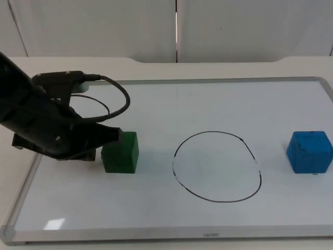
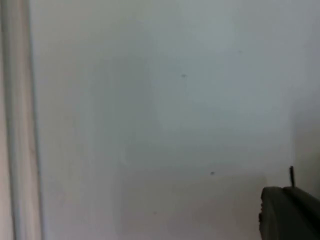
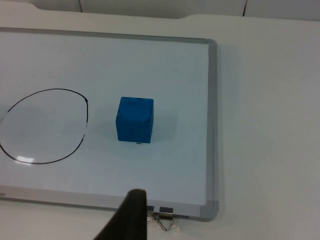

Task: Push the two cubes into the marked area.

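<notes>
The left gripper (image 1: 106,138) stands low on the whiteboard (image 1: 218,109), touching the left face of the green cube (image 1: 122,152); its fingers are closed. The drawn oval (image 1: 217,166) lies to the cube's right, in line with a rightward push, so this arm is the nearer one. The cube is still outside the mark. The blue cube (image 1: 310,151) sits right of the oval, apart from it. The right gripper (image 3: 131,215) waits off the board's near edge, finger state not discernible.

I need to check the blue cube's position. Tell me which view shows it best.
The right wrist view: the blue cube sits whole beside the drawn circle. The top view has it at the whiteboard's right end.
</notes>
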`<state>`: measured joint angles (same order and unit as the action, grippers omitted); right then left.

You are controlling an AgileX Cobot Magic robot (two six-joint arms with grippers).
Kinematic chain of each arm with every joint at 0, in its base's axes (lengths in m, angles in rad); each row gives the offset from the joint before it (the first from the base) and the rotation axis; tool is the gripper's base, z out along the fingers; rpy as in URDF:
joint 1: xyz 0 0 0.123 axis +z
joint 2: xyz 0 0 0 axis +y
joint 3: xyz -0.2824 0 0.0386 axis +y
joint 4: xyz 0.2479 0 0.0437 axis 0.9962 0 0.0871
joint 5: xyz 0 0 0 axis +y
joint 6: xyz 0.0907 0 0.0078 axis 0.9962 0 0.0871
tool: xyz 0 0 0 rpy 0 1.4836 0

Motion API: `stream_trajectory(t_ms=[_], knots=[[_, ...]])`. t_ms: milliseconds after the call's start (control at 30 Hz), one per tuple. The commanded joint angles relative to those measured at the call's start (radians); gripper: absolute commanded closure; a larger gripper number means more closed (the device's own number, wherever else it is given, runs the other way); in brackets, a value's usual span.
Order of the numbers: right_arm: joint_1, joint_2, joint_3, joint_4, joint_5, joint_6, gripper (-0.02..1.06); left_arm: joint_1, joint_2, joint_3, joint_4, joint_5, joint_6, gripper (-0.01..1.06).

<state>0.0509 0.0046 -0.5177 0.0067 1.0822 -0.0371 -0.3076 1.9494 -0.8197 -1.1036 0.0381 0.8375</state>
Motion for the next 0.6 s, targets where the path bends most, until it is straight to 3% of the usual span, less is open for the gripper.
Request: stream_trajectory(t_ms=[0,567], knots=[[-0.006,-0.005,0.003,0.004,-0.004,-0.001,-0.01,-0.020,0.004,-0.005,-0.013,-0.005,-0.006,1.05],[-0.006,-0.005,0.003,0.006,-0.004,-0.001,-0.01,-0.069,0.004,-0.005,-0.025,0.002,-0.008,1.05]])
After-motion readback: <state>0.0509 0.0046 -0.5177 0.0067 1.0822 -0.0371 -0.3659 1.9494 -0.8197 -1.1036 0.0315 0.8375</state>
